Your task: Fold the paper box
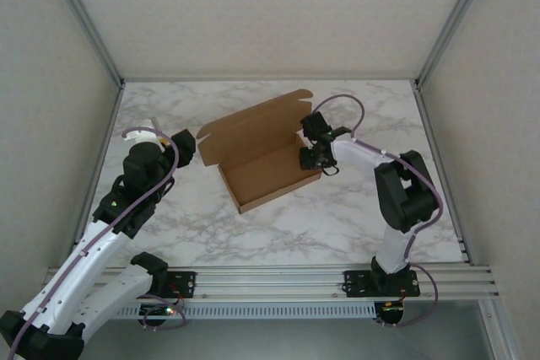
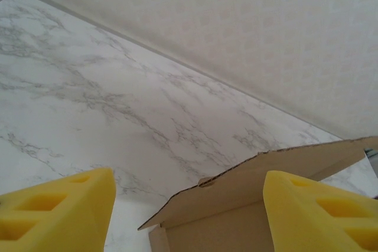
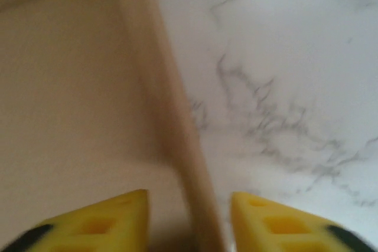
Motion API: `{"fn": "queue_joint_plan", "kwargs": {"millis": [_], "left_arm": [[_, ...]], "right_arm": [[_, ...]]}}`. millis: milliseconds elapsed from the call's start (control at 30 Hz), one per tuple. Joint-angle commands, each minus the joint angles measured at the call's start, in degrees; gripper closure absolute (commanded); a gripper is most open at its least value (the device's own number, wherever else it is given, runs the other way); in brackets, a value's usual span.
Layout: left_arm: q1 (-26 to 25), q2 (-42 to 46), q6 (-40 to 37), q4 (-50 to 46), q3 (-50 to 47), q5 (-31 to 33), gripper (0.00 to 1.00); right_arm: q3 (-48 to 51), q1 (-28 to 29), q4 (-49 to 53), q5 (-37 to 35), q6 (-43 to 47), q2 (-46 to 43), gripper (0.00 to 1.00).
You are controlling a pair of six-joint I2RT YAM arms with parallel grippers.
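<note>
The box (image 1: 268,173) lies at frame centre, long axis left to right. My right gripper (image 1: 310,158), nearer, stands open astride its right end wall (image 3: 168,116). My left gripper (image 1: 187,149) sits open left of the lid (image 1: 253,124).

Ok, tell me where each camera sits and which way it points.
Top external: above and behind the arm bases, looking down on the table; both arms, left gripper, right gripper, open box.
Left wrist: on the left arm, looking low across the table to an enclosure wall; yellow fingers flank the box lid.
Right wrist: on the right arm, looking down; yellow fingers straddle a box side.
Shared: all show the box.
</note>
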State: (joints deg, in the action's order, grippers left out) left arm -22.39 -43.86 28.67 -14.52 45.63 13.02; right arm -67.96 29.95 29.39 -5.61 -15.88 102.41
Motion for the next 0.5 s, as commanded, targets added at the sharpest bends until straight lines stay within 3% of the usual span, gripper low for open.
{"fn": "queue_joint_plan", "kwargs": {"millis": [0,133,467], "left_arm": [[0.55,1.02,0.55,1.37,-0.87,-1.24,0.33],[0.57,0.9,0.44,1.43,-0.79,-1.33,0.33],[0.6,1.84,0.3,1.06,-0.93,0.07,0.33]], "right_arm": [[3.24,0.83,-1.23,-2.02,-2.74,-5.53,0.46],[1.15,0.79,-0.53,-5.11,3.55,-6.07,0.43],[-9.21,-0.33,1.65,-2.31,9.49,5.21,0.56]]}}
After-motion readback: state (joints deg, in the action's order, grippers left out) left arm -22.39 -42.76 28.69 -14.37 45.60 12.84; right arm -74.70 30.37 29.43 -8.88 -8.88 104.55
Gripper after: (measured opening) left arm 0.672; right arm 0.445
